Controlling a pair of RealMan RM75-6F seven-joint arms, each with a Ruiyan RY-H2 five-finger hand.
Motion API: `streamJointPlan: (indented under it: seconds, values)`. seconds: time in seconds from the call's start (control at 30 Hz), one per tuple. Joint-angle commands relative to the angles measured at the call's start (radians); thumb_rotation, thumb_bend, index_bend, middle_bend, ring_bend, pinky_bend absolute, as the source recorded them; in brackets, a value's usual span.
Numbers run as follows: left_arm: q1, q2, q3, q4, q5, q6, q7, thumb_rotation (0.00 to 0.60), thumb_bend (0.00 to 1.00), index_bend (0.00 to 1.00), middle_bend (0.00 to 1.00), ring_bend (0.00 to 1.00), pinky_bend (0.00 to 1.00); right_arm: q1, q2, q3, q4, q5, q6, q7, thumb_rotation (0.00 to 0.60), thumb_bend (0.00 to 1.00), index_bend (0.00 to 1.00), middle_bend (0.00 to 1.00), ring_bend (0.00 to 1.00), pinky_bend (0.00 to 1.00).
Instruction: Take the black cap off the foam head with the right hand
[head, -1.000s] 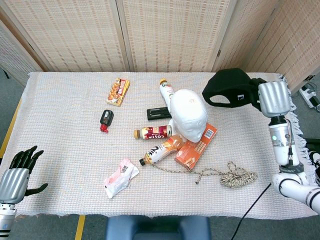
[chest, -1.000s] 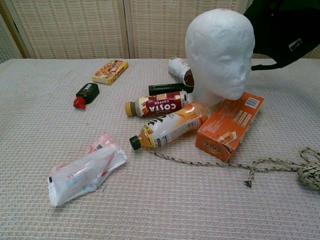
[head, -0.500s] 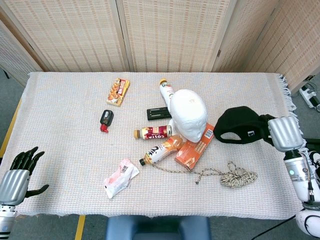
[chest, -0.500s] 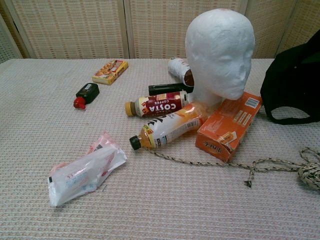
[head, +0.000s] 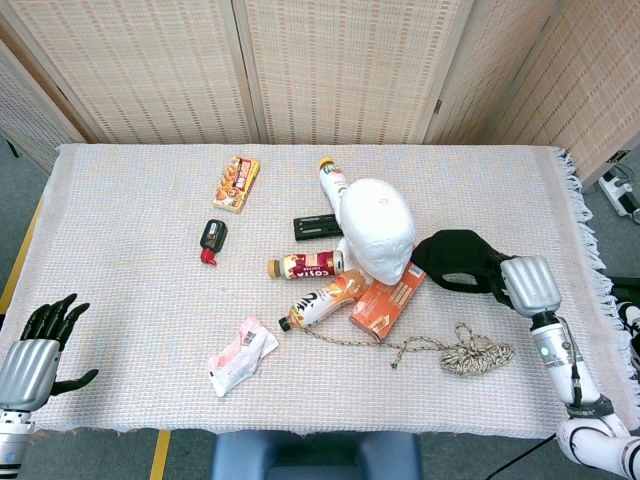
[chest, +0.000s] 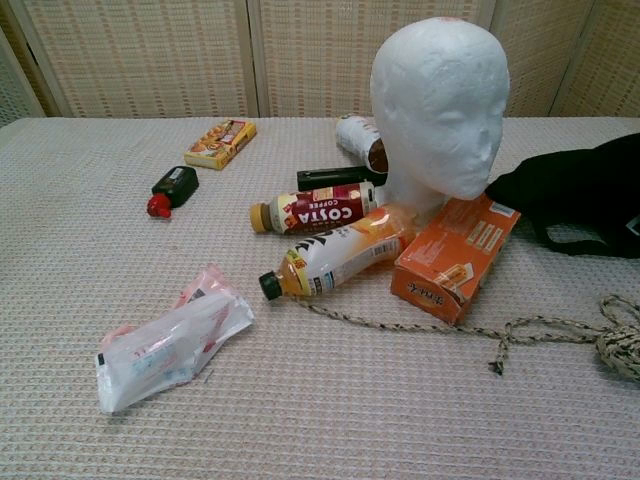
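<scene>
The white foam head (head: 377, 228) (chest: 440, 100) stands bare in the middle of the table. The black cap (head: 457, 260) (chest: 575, 194) lies on the cloth just right of it, its edge against the orange box (head: 387, 298) (chest: 458, 255). My right hand (head: 526, 284) is at the cap's right side with its fingers still around the fabric, low over the table. My left hand (head: 35, 352) hangs at the front left corner, fingers apart and holding nothing.
Around the head's base lie a Costa coffee bottle (head: 304, 265), an orange juice bottle (head: 325, 302), a white bottle (head: 332, 180) and a black bar (head: 317, 226). A rope (head: 450, 352) coils front right. A plastic packet (head: 240, 354), black red-capped bottle (head: 212, 239) and snack box (head: 236, 182) lie left.
My right hand has carried the cap down from high at the right of the head onto the table beside the orange box. The left hand has stayed put.
</scene>
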Motion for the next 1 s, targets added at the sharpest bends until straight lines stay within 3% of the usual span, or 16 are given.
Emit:
streamJointPlan:
  seconds: [0.03, 0.1, 0.17, 0.37, 0.43, 0.53, 0.77, 1.0]
  values:
    - [0.000, 0.000, 0.000, 0.001, 0.000, 0.002, -0.002, 0.600, 0.08, 0.14, 0.07, 0.09, 0.11, 0.001, 0.035, 0.003, -0.087, 0.052, -0.047, -0.014, 0.518, 0.00, 0.00, 0.12, 0.15, 0.38]
    - [0.000, -0.001, -0.001, 0.003, -0.001, 0.002, -0.005, 0.600, 0.08, 0.14, 0.07, 0.09, 0.11, -0.008, 0.062, 0.006, -0.132, 0.059, -0.036, -0.020, 0.470, 0.00, 0.00, 0.08, 0.09, 0.29]
    - [0.001, -0.002, 0.000, 0.005, -0.001, 0.003, -0.007, 0.600, 0.08, 0.14, 0.07, 0.09, 0.11, -0.026, 0.092, 0.007, -0.177, 0.051, -0.005, -0.017, 0.452, 0.00, 0.00, 0.07, 0.08, 0.28]
    - [0.005, -0.003, -0.004, 0.012, -0.003, 0.012, -0.017, 0.600, 0.08, 0.14, 0.07, 0.09, 0.11, -0.109, 0.203, -0.015, -0.319, -0.022, 0.140, -0.009, 0.451, 0.00, 0.00, 0.09, 0.10, 0.28]
    - [0.005, -0.004, -0.006, 0.014, -0.004, 0.013, -0.019, 0.600, 0.08, 0.14, 0.07, 0.09, 0.11, -0.141, 0.227, -0.025, -0.348, -0.060, 0.204, -0.006, 0.477, 0.00, 0.02, 0.13, 0.13, 0.30]
    - [0.005, -0.007, -0.009, 0.017, -0.006, 0.016, -0.021, 0.600, 0.08, 0.14, 0.07, 0.09, 0.11, -0.198, 0.259, -0.047, -0.391, -0.109, 0.293, 0.010, 0.595, 0.00, 0.10, 0.23, 0.23, 0.39]
    - [0.009, -0.014, -0.017, 0.019, -0.010, 0.032, -0.018, 0.600, 0.08, 0.14, 0.07, 0.09, 0.11, -0.324, 0.310, -0.108, -0.476, -0.169, 0.437, -0.009, 0.600, 0.01, 0.12, 0.24, 0.24, 0.39]
    - [0.005, -0.021, -0.024, 0.018, -0.013, 0.032, -0.013, 0.600, 0.08, 0.14, 0.07, 0.09, 0.11, -0.359, 0.306, -0.125, -0.487, -0.182, 0.446, -0.004, 0.600, 0.01, 0.12, 0.24, 0.23, 0.39]
